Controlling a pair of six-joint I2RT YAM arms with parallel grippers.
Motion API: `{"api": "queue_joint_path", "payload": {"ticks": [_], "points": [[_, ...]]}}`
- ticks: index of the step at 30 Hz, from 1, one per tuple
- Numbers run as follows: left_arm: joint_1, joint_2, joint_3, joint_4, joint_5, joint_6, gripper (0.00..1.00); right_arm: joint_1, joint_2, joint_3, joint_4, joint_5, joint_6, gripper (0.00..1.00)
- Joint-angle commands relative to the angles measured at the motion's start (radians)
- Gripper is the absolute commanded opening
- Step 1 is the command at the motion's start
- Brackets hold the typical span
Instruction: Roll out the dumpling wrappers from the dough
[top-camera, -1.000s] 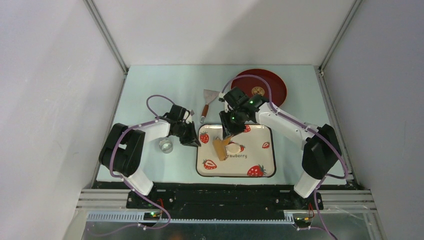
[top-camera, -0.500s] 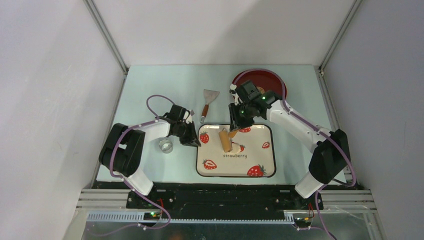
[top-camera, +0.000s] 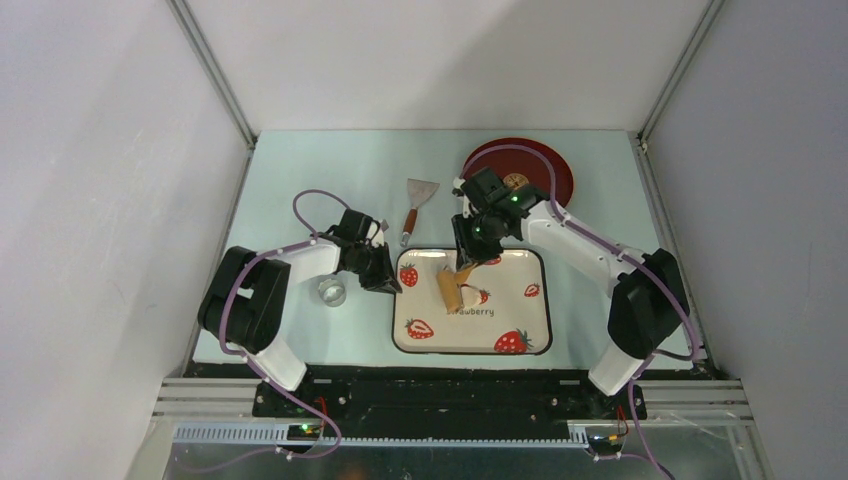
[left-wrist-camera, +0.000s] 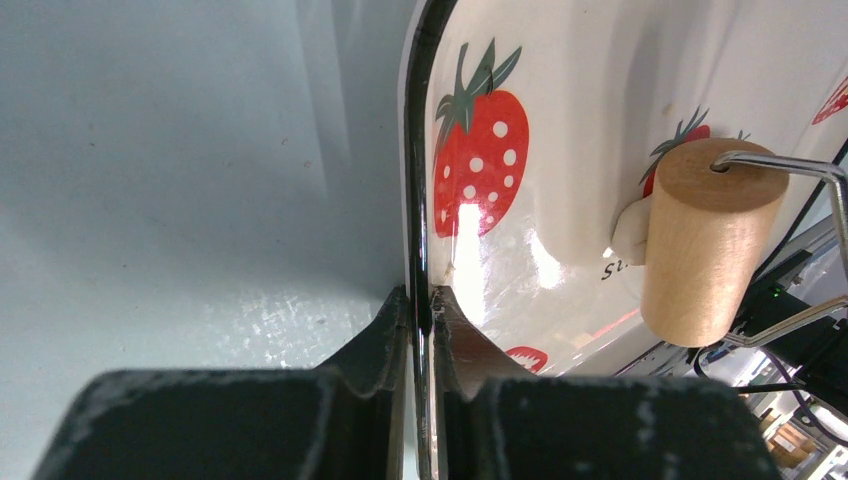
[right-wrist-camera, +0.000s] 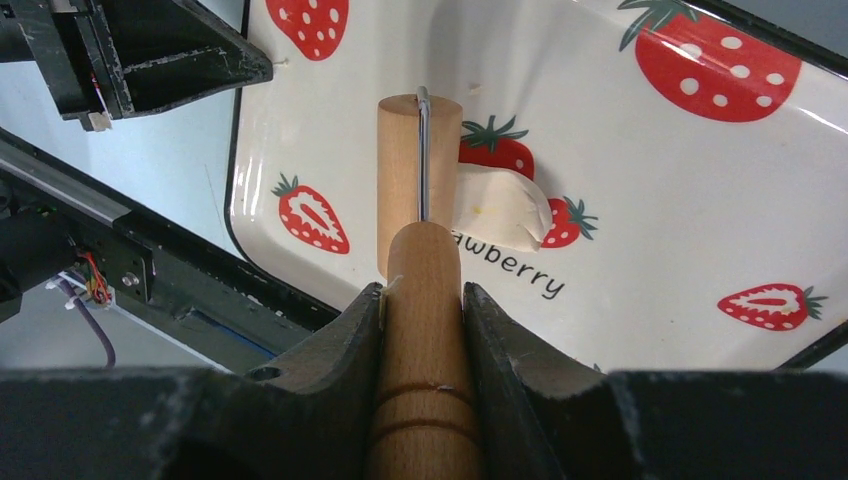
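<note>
A white tray with printed strawberries (top-camera: 546, 300) lies at the table's near middle. A flattened pale dough lump (top-camera: 472, 295) lies on it by the printed word, also in the right wrist view (right-wrist-camera: 503, 207). My right gripper (top-camera: 466, 262) is shut on the wooden handle (right-wrist-camera: 425, 300) of a small roller. The roller's drum (right-wrist-camera: 399, 180) lies beside the dough's left edge, touching it. My left gripper (top-camera: 384, 278) is shut on the tray's left rim (left-wrist-camera: 415, 150). A small pale disc, seemingly a biscuit (top-camera: 516, 181), lies on the red plate (top-camera: 548, 170).
A metal scraper with a wooden handle (top-camera: 417, 197) lies on the table behind the tray. A shiny round cutter ring (top-camera: 332, 291) stands left of the tray by the left arm. The red plate is at the far right.
My right gripper drew the roller back from the tray's middle toward the far edge, then came slightly forward again onto the dough's edge. The left gripper kept hold of the tray rim.
</note>
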Motion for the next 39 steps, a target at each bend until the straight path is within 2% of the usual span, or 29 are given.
{"api": "queue_joint_path", "payload": {"ticks": [1,8,16,19,22,26,33,39], "points": [[-0.017,0.059,-0.03,-0.054,-0.121,0.072,0.0,0.012,0.038,-0.018,-0.002,0.036,0.011,0.0],[-0.018,0.058,-0.03,-0.055,-0.123,0.072,0.0,0.005,0.054,-0.065,-0.015,0.086,0.022,0.0],[-0.018,0.055,-0.029,-0.057,-0.124,0.072,0.0,0.034,0.056,-0.115,-0.035,0.213,0.022,0.0],[-0.019,0.057,-0.028,-0.057,-0.125,0.072,0.0,0.064,0.035,-0.116,0.012,0.163,-0.002,0.0],[-0.018,0.058,-0.028,-0.057,-0.124,0.073,0.0,0.077,-0.034,-0.116,0.092,0.002,-0.012,0.0],[-0.019,0.06,-0.028,-0.057,-0.124,0.073,0.0,0.064,-0.128,-0.102,0.175,-0.106,-0.007,0.0],[-0.019,0.055,-0.029,-0.058,-0.121,0.076,0.0,-0.018,-0.179,-0.055,0.104,-0.095,-0.023,0.0],[-0.018,0.058,-0.028,-0.059,-0.121,0.076,0.0,-0.066,-0.138,-0.054,0.048,-0.057,-0.04,0.0]]}}
